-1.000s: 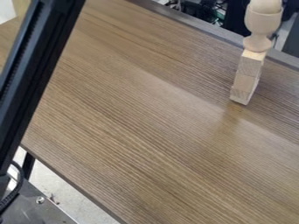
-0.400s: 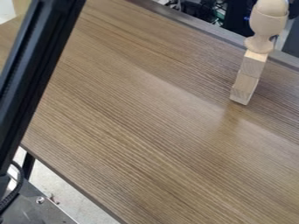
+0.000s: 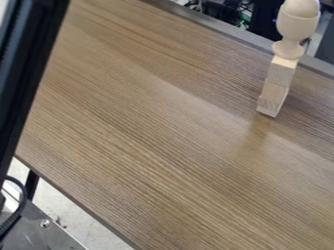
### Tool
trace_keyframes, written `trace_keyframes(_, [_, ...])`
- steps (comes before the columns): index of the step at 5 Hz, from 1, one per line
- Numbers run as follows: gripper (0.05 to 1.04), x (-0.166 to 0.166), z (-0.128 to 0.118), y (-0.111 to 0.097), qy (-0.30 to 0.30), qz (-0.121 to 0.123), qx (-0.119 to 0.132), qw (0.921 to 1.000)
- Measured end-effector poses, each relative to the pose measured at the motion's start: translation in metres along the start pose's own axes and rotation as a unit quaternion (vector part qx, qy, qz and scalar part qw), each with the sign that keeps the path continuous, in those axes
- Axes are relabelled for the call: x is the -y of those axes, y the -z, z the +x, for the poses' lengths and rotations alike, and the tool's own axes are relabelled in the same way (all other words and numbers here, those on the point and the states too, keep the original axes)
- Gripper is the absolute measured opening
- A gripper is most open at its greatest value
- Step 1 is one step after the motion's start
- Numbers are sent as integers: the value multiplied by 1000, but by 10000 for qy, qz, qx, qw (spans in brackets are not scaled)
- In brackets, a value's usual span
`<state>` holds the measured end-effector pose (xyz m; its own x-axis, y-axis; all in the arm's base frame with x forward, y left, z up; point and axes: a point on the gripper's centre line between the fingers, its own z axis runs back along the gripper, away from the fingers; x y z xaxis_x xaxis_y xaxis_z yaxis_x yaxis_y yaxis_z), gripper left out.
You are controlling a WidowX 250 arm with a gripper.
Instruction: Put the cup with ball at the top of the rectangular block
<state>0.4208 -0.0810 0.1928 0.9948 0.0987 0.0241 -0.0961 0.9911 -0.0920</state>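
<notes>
Camera view: cup [image 3: 297, 25] atop rectangular block [image 3: 281, 73]; ball [image 3: 301, 7] in cup; gripper clenched or released, cannot tell.

It looks like a robotics lab: robot arm [image 3: 26, 73], metal plate [image 3: 39, 237], cables [image 3: 228, 7] beyond the wood-grain surface [image 3: 143, 122].

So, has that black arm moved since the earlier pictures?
Yes, the black arm has shifted toward the view's left side, uncovering more of the wood-grain tabletop.
</notes>
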Motion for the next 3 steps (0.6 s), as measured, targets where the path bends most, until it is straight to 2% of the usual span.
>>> trace_keyframes(2, [985,-12,1,-5,-183,-87,-16,9998])
trace_keyframes(3, [985,-18,-7,-29,-243,-221,259,9991])
